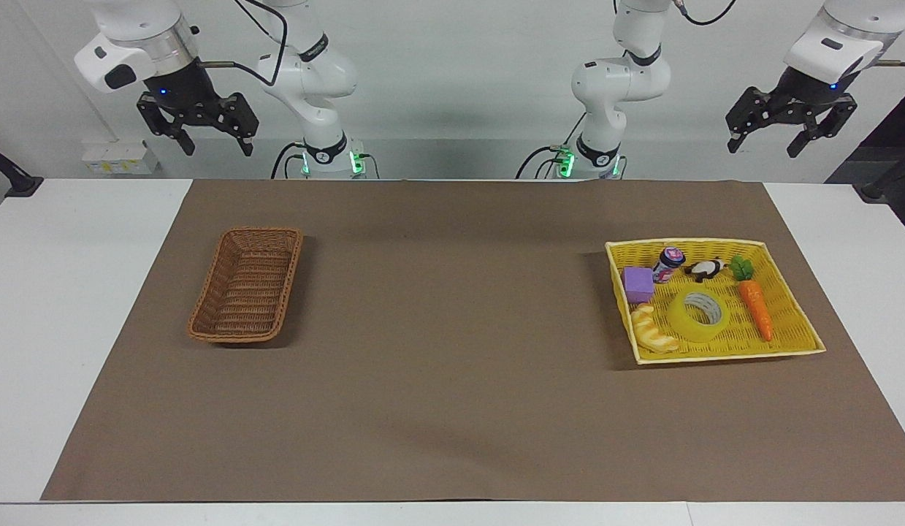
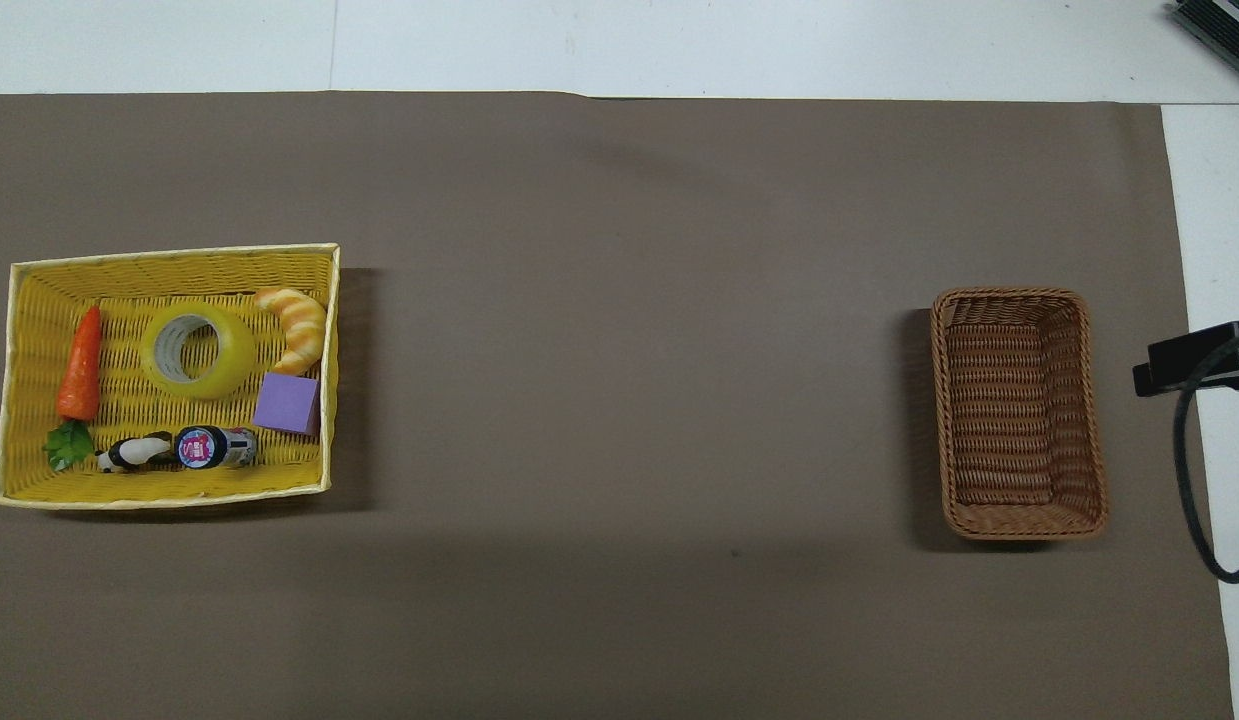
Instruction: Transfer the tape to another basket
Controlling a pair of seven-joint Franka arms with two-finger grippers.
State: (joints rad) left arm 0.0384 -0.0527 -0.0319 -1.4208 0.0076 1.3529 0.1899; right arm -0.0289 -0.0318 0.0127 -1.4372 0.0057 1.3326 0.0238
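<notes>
The tape (image 1: 699,315) (image 2: 197,350), a translucent yellow roll with a grey-white core, lies flat in the yellow square basket (image 1: 730,356) (image 2: 169,497) toward the left arm's end of the table. The brown wicker basket (image 1: 237,337) (image 2: 1009,294) stands with nothing in it toward the right arm's end. My left gripper (image 1: 762,150) hangs open high in the air beside the yellow basket, at that end of the table, holding nothing. My right gripper (image 1: 217,150) is also raised and open with nothing in it, above the table's end beside the brown basket.
Around the tape in the yellow basket lie a toy carrot (image 1: 755,307), a croissant (image 1: 653,330), a purple cube (image 1: 638,283), a small bottle (image 1: 668,263) and a panda figure (image 1: 706,269). A brown mat (image 1: 452,365) covers the table.
</notes>
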